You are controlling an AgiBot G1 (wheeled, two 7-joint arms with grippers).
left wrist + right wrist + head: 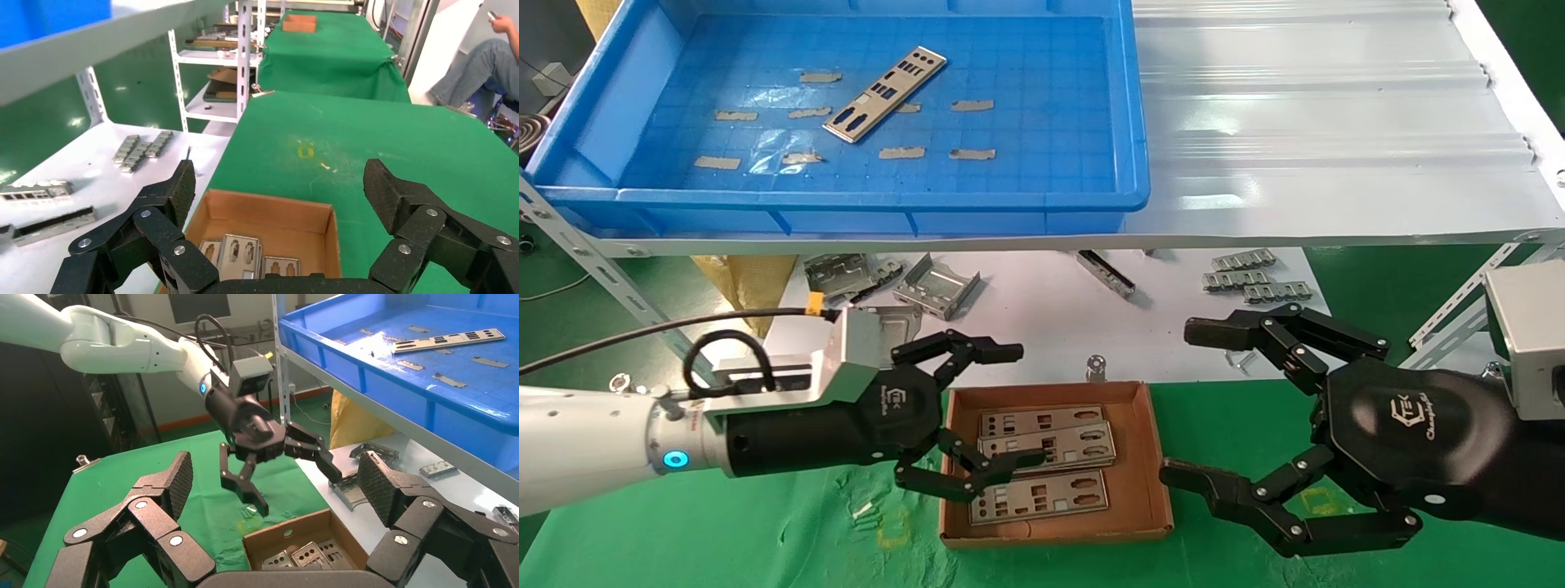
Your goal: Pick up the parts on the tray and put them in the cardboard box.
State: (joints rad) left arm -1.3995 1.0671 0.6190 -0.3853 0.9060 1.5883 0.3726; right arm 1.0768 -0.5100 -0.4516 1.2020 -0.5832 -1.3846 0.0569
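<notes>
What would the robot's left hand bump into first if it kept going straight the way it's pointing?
Probably the green table. The left hand, open and empty, points sideways over the cardboard box toward the green table beyond it. It seems to hang above the parts in the box, though its height is hard to judge.

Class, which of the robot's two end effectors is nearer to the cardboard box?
Left. The left end effector hangs open over the cardboard box's left edge, above the plates. The right end effector is open beside the box's right wall.
</notes>
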